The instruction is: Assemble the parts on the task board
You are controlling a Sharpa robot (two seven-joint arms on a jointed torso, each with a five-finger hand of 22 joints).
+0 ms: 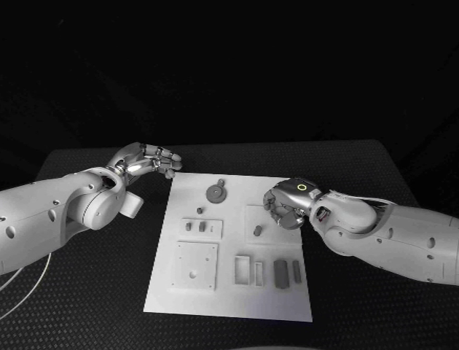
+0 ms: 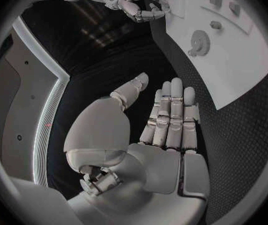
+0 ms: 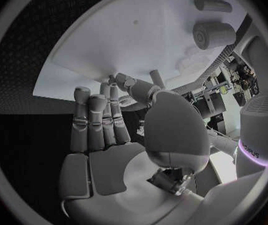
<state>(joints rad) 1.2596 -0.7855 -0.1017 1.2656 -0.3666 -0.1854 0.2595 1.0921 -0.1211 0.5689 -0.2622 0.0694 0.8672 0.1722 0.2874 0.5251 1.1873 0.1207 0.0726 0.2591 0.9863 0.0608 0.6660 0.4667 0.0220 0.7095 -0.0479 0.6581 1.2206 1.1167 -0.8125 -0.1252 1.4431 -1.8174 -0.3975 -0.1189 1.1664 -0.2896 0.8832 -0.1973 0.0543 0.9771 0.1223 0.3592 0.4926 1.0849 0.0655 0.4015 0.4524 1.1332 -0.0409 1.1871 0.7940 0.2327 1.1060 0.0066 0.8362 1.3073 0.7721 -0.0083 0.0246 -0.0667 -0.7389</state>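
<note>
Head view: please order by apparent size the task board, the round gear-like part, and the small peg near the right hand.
1. Task board, by far the largest.
2. Round gear-like part.
3. Small peg, the smallest.
All lie on the same board, so camera distance changes little.

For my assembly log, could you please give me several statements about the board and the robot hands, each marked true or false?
1. The left robot hand is off the task board, beside its far left corner. True.
2. The right robot hand holds the gear-shaped part. False: the gear lies on the board, apart from that hand.
3. The left robot hand's fingers are straight and hold nothing. True.
4. The task board lies on a white table. False: the table is black.
</note>
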